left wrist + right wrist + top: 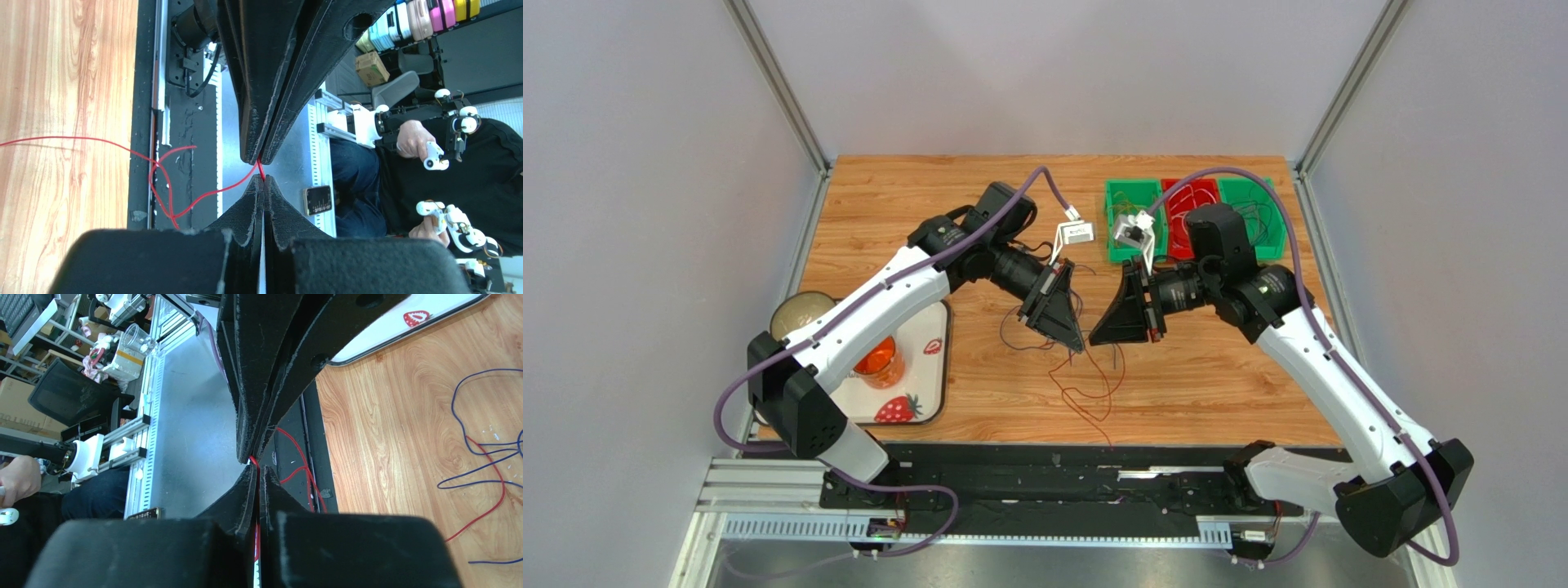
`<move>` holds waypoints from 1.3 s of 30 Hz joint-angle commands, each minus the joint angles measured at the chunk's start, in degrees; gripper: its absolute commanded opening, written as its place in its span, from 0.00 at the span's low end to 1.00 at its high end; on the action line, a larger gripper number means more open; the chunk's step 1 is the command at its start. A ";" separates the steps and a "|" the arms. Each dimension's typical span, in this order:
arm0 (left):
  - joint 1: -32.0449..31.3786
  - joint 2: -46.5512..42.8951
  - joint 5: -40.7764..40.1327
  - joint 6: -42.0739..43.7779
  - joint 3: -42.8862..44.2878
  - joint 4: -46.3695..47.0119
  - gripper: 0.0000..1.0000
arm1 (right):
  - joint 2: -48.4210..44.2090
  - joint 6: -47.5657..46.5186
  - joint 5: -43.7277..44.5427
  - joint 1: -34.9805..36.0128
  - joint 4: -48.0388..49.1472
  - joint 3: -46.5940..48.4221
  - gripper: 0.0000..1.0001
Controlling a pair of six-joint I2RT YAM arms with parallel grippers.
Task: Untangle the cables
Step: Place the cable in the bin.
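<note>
Where the two arms meet over the middle of the light wooden surface (891, 221), the left claw (1078, 347) is pressed shut on a thin red wire (1095, 395), its black fingers lying flat against each other with the wire pinched at the very tip. The right claw (1095, 339) is closed on the same thin red wire, and the two tips point at each other, very close together. In the left wrist view only a short bit of red shows between the two tips, and from there the wire runs off in loose loops to the left over the black rail and onto the wood. From above, the thin red wire hangs below the two claws and lies in open loops on the surface, toward its near edge. A thin dark blue wire (455, 404) lies in wide curves on the wood just beside those loops, crossing the red one in places. Further out, at the far right corner, stand a green plastic bin (1122, 196), a red plastic bin (1192, 194) and a second green bin (1249, 196), side by side, each with thin wires inside. At the near left lies a white tray with strawberry prints (922, 395)
</note>
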 commanded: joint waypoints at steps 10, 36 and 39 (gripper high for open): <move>0.06 -2.75 -6.27 -0.42 3.24 -0.02 0.70 | -3.63 2.00 6.83 0.93 2.13 2.54 0.00; 8.93 -26.30 -61.91 -14.93 -7.74 -8.01 0.82 | -10.76 8.32 40.74 0.84 3.18 21.44 0.00; 8.93 -29.81 -64.11 -15.28 -10.03 -9.77 0.82 | -10.23 8.50 46.10 0.84 3.62 24.51 0.00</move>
